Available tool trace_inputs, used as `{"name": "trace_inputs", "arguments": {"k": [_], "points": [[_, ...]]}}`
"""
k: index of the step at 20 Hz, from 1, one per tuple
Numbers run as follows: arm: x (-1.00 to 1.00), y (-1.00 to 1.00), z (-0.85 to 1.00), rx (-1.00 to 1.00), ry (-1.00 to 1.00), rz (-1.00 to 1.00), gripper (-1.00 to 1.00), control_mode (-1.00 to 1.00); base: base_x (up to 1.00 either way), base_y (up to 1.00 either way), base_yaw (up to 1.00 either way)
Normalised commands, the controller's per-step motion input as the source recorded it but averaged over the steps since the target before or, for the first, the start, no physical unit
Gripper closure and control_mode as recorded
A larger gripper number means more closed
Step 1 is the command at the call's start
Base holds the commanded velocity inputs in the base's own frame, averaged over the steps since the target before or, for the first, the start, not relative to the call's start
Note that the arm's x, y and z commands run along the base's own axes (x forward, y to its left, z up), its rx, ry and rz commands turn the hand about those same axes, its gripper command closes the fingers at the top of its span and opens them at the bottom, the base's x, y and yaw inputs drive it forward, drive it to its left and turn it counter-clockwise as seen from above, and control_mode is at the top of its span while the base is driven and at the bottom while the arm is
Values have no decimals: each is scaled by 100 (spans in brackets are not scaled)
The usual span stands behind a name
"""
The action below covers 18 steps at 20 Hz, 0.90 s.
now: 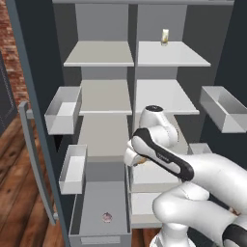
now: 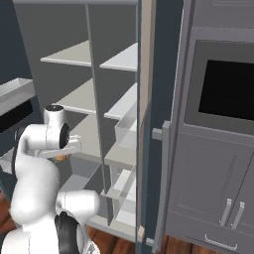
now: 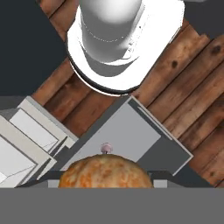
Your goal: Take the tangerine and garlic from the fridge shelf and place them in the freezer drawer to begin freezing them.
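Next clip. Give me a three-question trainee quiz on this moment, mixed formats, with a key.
1. True or false: the garlic already lies in the freezer drawer.
2. What is the tool shut on? A) the tangerine B) the carton C) nothing
3. Fill in: the carton stands on the top right fridge ____.

Key: 1 true; 2 A; 3 shelf.

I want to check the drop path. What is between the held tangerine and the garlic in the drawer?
Nothing. In the hand view the tangerine shows below the garlic, with bare drawer floor around.
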Motion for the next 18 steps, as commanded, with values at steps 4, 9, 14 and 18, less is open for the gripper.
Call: {"name": "trace_inputs", "arguments": {"k": [4,9,14,18], "points": [[0,34,-76,-1,14,20,100,-100,0,0,0],[8,36,-65,0,4,17,100,-100,0,0,0],[0,15,-52,0,0,17,100,-100,0,0,0],[0,1,-56,0,0,15,100,-100,0,0,0]]}}
